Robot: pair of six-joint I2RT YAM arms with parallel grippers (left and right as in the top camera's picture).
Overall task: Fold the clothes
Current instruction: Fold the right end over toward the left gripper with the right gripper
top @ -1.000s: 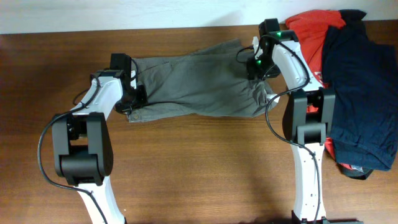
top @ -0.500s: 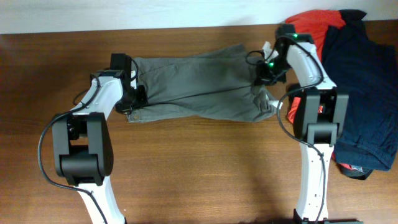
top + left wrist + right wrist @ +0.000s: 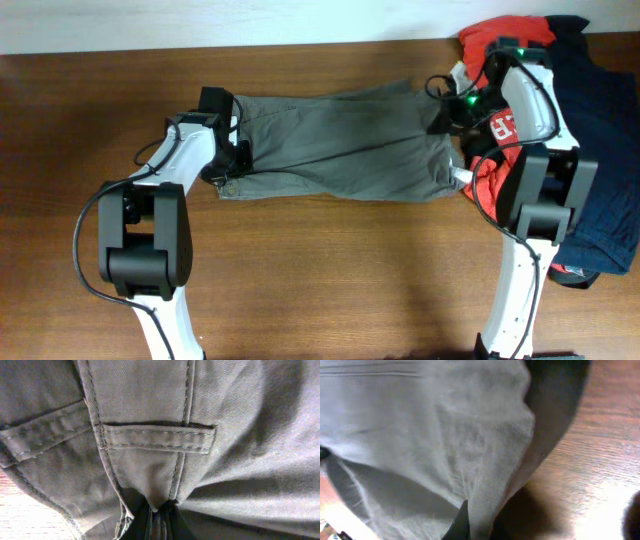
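Grey-khaki shorts [image 3: 340, 145] lie spread out, wrinkled, across the far half of a wooden table [image 3: 320, 270]. The left gripper [image 3: 234, 160] is at the shorts' left end, at the waistband. Its fingers are clenched on a pinch of fabric just beside a belt loop [image 3: 155, 439]. The right gripper [image 3: 446, 116] is at the shorts' right end, its fingers closed tight on a fold of pale cloth. Just beside the shorts' right edge, a red shirt [image 3: 490, 40] and a navy garment [image 3: 600, 120] lie heaped together.
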